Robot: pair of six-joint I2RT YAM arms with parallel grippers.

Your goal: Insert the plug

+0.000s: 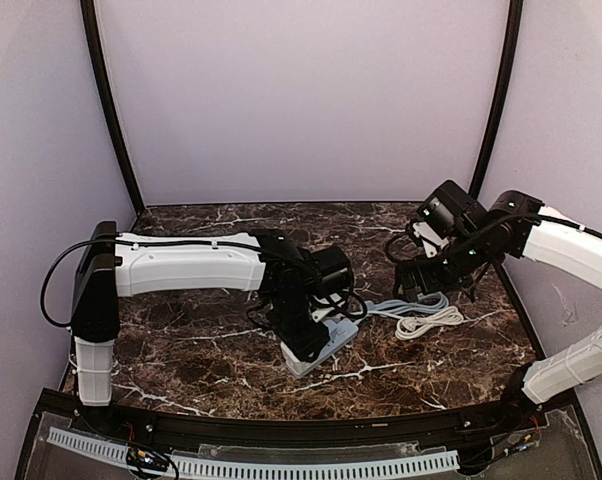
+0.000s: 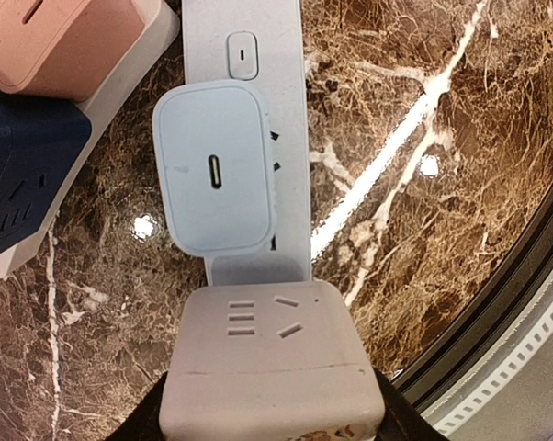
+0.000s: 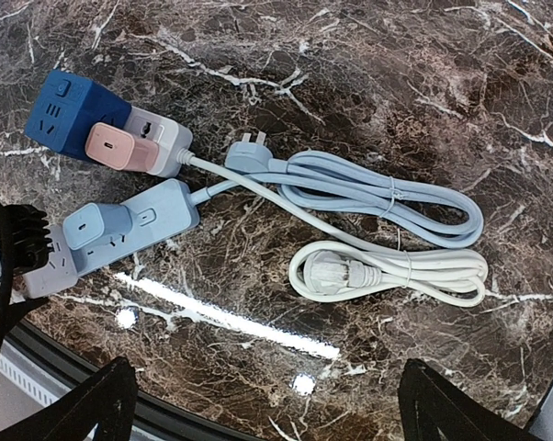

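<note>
The left fingers [image 2: 134, 427] grip the grey adapter plug [image 2: 267, 358], socket face sideways, at the near end of the blue power strip [image 2: 286, 101]. The strip's long axis slants from the tabletop's near edge toward its right edge. The right fingers [image 3: 93, 404] gape wide, empty.

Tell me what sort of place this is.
Likely a lab test booth, not a home: plain lilac walls close in a marble-patterned tabletop, two robot arms are bolted at its near edge, and power strips with coiled cables lie as props.
</note>
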